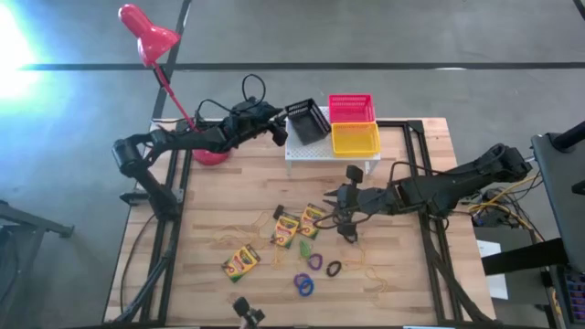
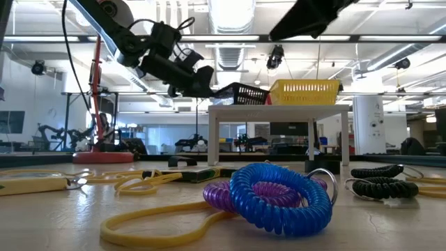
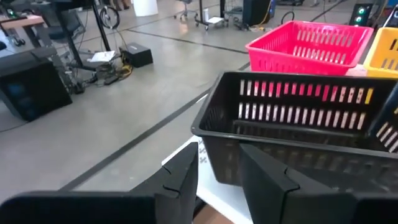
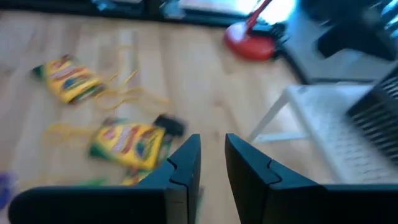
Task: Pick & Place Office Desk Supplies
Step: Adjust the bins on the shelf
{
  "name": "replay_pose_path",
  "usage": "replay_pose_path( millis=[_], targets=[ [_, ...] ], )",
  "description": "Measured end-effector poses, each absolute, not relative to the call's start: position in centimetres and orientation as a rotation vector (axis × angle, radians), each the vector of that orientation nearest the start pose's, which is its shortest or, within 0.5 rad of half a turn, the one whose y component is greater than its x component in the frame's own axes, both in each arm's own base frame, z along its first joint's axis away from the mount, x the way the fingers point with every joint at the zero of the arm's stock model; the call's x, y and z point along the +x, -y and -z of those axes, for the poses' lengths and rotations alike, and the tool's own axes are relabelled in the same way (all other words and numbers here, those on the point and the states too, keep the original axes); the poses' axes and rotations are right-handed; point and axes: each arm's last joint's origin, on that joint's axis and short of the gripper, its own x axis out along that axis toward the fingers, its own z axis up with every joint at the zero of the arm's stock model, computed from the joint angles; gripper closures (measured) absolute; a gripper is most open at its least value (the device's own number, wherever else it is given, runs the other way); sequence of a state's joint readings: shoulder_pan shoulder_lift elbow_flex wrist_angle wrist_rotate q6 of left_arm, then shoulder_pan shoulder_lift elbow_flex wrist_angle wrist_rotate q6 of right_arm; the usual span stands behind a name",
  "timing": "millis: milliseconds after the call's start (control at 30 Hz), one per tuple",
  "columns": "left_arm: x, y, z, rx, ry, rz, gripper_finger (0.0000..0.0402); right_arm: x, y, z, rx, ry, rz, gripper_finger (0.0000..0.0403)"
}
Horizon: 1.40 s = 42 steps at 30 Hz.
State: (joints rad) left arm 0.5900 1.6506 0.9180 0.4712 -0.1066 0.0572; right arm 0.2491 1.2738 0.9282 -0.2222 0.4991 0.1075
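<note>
Blue elastic ring (image 2: 273, 197) lies nearest on the worktop (image 1: 228, 196). Right end effector (image 1: 335, 217), fingers slightly parted and empty, hovers by crayon boxes (image 1: 311, 220). Left end effector (image 1: 281, 129), slightly parted, empty, meets the black basket (image 1: 307, 121); its inside is not discernible.

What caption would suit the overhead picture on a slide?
Two robot arms over a wooden table: left gripper at a black basket, right gripper above scattered crayon boxes and elastic rings.
</note>
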Motion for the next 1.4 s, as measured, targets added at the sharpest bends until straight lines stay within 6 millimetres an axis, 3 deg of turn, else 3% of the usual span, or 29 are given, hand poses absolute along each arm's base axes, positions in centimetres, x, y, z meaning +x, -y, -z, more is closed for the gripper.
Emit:
replay_pose_path(
  millis=[133, 300, 367, 500, 667, 933, 1067, 1400],
  targets=[
    [28.2, -19.2, -24.0, -0.014, -0.309, -0.683, 0.0284, 27.4, -3.2, -30.5, -0.133, -0.481, 0.314, 0.0309],
    [26.0, -16.9, -25.9, -0.081, -0.426, -0.655, 0.0284, 28.5, 2.2, -33.3, -0.138, -0.586, 0.260, 0.0267],
    [25.4, -15.7, -26.0, -0.095, -0.447, -0.635, 0.0284, 29.3, 4.7, -33.5, -0.166, -0.657, 0.258, 0.0253],
    [24.4, -13.4, -24.6, -0.094, -0.478, -0.583, 0.0284, 31.6, 9.4, -31.9, -0.214, -0.825, 0.248, 0.0232],
    [23.3, -10.9, -22.6, -0.121, -0.468, -0.531, 0.0284, 34.2, 12.9, -30.7, -0.268, -1.008, 0.211, 0.0223],
    [22.2, -8.7, -19.7, -0.142, -0.361, -0.477, 0.0284, 36.6, 14.3, -30.7, -0.330, -1.184, 0.147, 0.0245],
    [21.9, -8.4, -19.0, -0.155, -0.357, -0.472, 0.0284, 37.3, 14.5, -30.7, -0.299, -1.237, 0.134, 0.0281],
    [21.9, -8.2, -18.8, -0.154, -0.369, -0.466, 0.0284, 38.5, 13.5, -33.4, -0.136, -1.234, 0.215, 0.0381]
  ],
)
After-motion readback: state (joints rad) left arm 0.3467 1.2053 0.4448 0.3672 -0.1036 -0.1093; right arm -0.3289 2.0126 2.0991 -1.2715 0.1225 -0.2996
